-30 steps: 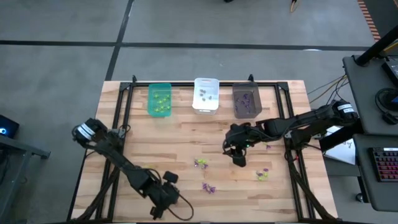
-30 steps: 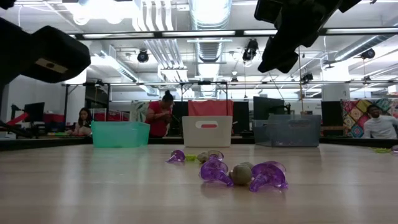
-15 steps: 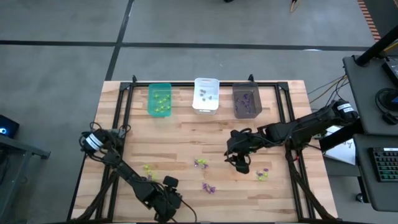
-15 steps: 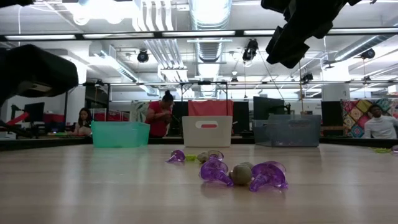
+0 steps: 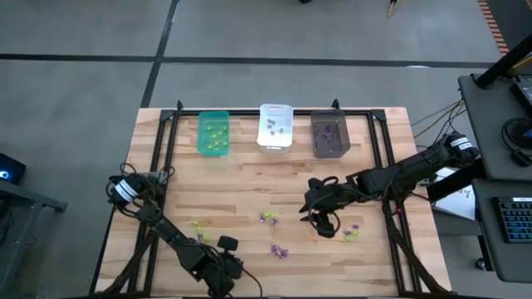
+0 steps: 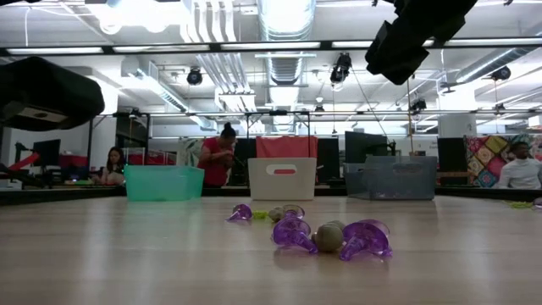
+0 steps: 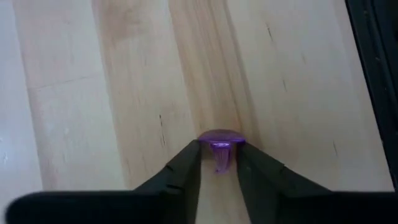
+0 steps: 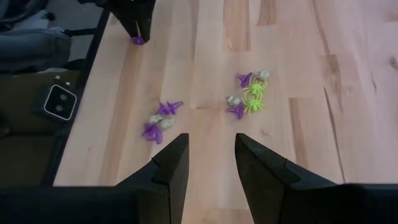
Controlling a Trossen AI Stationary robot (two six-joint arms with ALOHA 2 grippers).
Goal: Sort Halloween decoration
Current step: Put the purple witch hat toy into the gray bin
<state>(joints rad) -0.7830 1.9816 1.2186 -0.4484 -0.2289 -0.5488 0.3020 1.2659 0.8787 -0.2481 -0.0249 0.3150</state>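
My left gripper (image 7: pixel 219 157) points steeply down at the table's near edge (image 5: pixel 219 282) and is shut on a tiny purple trinket (image 7: pixel 220 142). In the right wrist view it shows far off, with the trinket (image 8: pixel 137 40) at its tips. My right gripper (image 8: pixel 211 155) is open and hovers above the table's middle right (image 5: pixel 327 226), touching nothing. Loose Halloween decoration pieces lie on the wood: a purple and greyish cluster (image 8: pixel 158 121), a purple, yellow-green and greyish cluster (image 8: pixel 249 96), and some yellow-green pieces (image 5: pixel 198 224). My left gripper pinches the purple trinket's wide cap by its edges between its two fingertips (image 7: pixel 189 163). The cap's dome (image 7: pixel 220 138) sticks out beyond them. The fingers come from above, slanting down. Whether the trinket is off the wood, I cannot tell.
Three bins stand in a row at the far edge: green (image 5: pixel 213 133), white (image 5: pixel 275 126) and dark grey (image 5: pixel 329 134), each with small pieces inside. Another mixed cluster (image 5: pixel 351 232) lies at the near right. People sit and stand in the room beyond the table (image 6: pixel 218 157).
My left gripper has sunk toward the table at its near edge, and its arm has swung off the yellow-green pieces, which now show. My right gripper has drifted a little toward the near edge, still open. The loose pieces have not moved.
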